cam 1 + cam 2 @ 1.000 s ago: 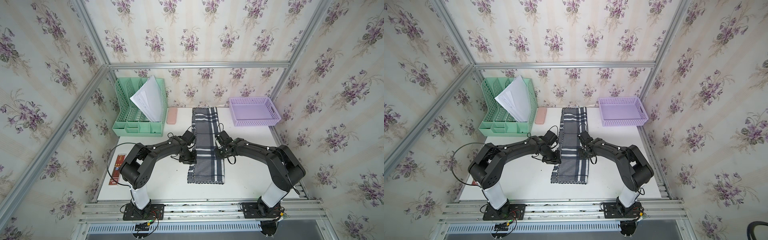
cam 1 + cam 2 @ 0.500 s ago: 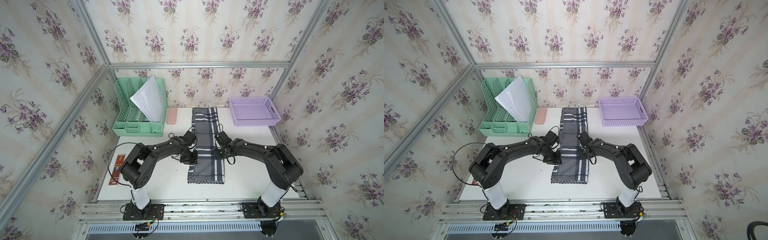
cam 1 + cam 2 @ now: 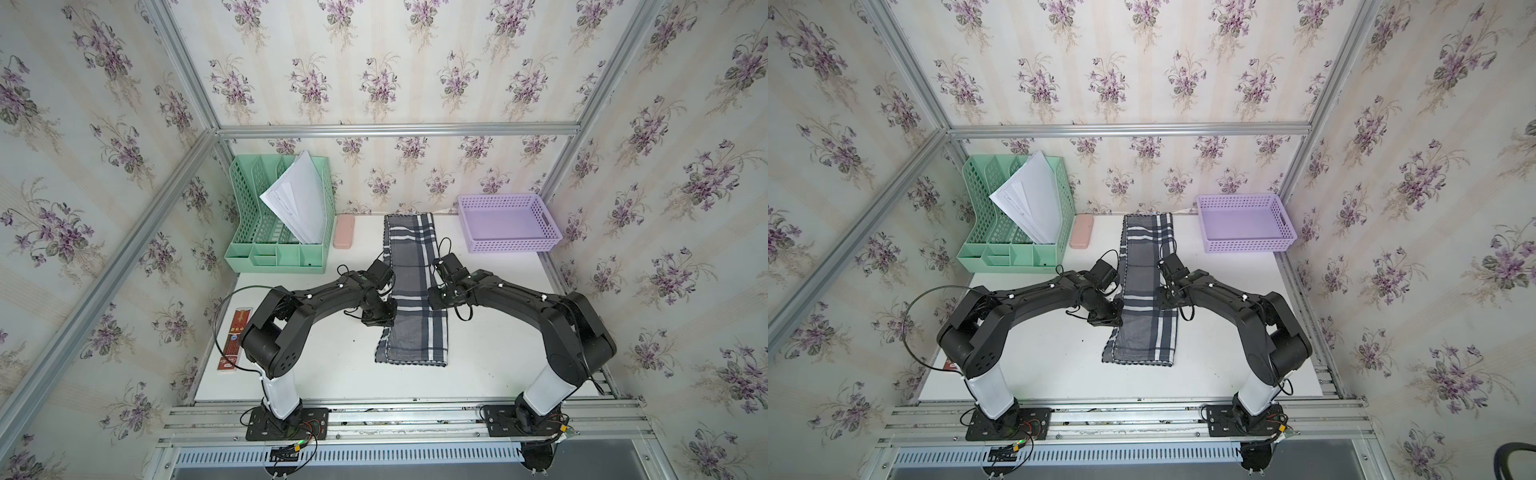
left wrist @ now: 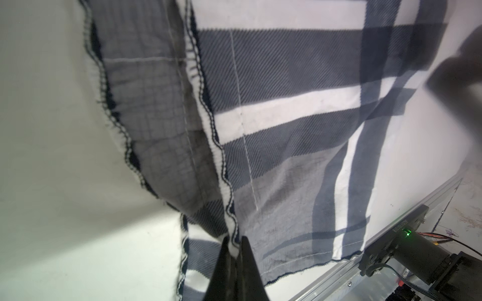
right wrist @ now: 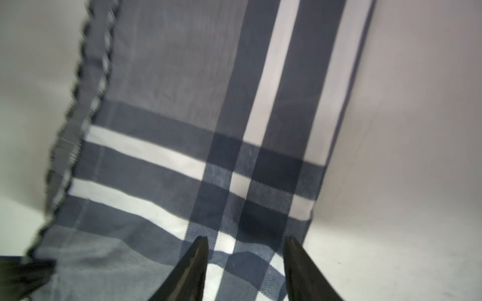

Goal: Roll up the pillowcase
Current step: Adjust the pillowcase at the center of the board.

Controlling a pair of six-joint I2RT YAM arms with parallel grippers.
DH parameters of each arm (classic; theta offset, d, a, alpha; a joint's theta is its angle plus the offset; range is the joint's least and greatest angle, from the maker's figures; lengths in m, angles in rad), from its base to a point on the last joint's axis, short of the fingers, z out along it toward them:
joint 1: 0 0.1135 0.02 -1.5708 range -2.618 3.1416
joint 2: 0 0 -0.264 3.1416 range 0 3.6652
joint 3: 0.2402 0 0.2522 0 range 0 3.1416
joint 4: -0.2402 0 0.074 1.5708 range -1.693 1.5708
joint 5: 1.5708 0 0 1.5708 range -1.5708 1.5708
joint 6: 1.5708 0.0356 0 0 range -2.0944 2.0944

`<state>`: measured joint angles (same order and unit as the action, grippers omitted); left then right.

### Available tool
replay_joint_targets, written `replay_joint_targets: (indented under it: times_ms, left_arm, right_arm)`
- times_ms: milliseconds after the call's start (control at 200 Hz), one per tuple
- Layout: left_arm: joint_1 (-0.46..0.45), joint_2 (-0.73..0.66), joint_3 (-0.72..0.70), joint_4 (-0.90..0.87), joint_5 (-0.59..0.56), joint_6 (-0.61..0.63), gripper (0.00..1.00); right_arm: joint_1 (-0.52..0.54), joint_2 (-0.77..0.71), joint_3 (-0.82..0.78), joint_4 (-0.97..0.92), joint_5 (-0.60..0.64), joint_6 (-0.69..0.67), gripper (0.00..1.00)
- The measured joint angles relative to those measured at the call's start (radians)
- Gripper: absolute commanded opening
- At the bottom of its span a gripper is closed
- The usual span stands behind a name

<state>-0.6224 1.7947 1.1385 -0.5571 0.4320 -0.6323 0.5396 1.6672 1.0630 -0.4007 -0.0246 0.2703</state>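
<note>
1. The pillowcase (image 3: 415,291) lies as a long narrow strip down the centre of both top views, on the white table (image 3: 324,374). Its far end is by the back wall and its near end is at lower centre.
2. Done, by my read: the lengthwise fold. The left wrist view shows 2 scalloped edges layered.
3. Not done: no roll at either end, and the strip is flat all along.
4. Your left gripper (image 4: 234,243) sits at the strip's edge left of centre in a top view (image 3: 380,316), about mid-length. Its fingers are clenched on the scalloped hem, with cloth pinched between them.
5. Your right gripper (image 5: 246,243) is at the opposite edge. Its fingers are spread apart over the plaid, grasping nothing that shows.
6. Judgement: early stage, and all the rolling is left. You'd need to take 1 end and roll along the full length.
</note>
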Motion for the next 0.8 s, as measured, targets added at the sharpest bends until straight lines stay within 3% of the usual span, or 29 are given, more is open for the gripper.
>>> replay_joint_targets:
  times_ms: [80,160,295,524,544,574,594,799]
  left_arm:
    - [0.0,-0.012,0.009,-0.018,-0.01,-0.001,0.21]
    - [0.0,-0.014,0.015,-0.027,-0.018,-0.003,0.09]
    - [0.0,-0.014,0.015,-0.039,-0.024,-0.003,0.01]
    - [0.0,-0.024,0.016,-0.048,-0.037,-0.003,0.0]
    - [0.0,-0.024,0.016,-0.048,-0.038,-0.003,0.05]
    - [0.0,-0.024,0.016,-0.048,-0.039,-0.003,0.21]
    - [0.0,-0.024,0.016,-0.048,-0.04,-0.003,0.28]
    - [0.0,0.006,0.005,-0.025,-0.031,-0.005,0.32]
  right_arm:
    - [-0.066,-0.011,0.055,0.008,-0.021,0.0,0.61]
    - [-0.106,0.01,0.116,0.008,-0.04,0.0,0.62]
    - [-0.113,0.091,0.219,0.007,-0.075,-0.013,0.62]
    - [-0.13,0.244,0.365,-0.011,-0.104,-0.035,0.62]
    - [-0.13,0.255,0.376,-0.012,-0.11,-0.035,0.62]
    - [-0.13,0.268,0.389,-0.013,-0.116,-0.035,0.62]
    - [-0.132,0.275,0.397,-0.012,-0.119,-0.035,0.62]
    - [-0.134,0.323,0.427,-0.008,-0.148,-0.034,0.62]
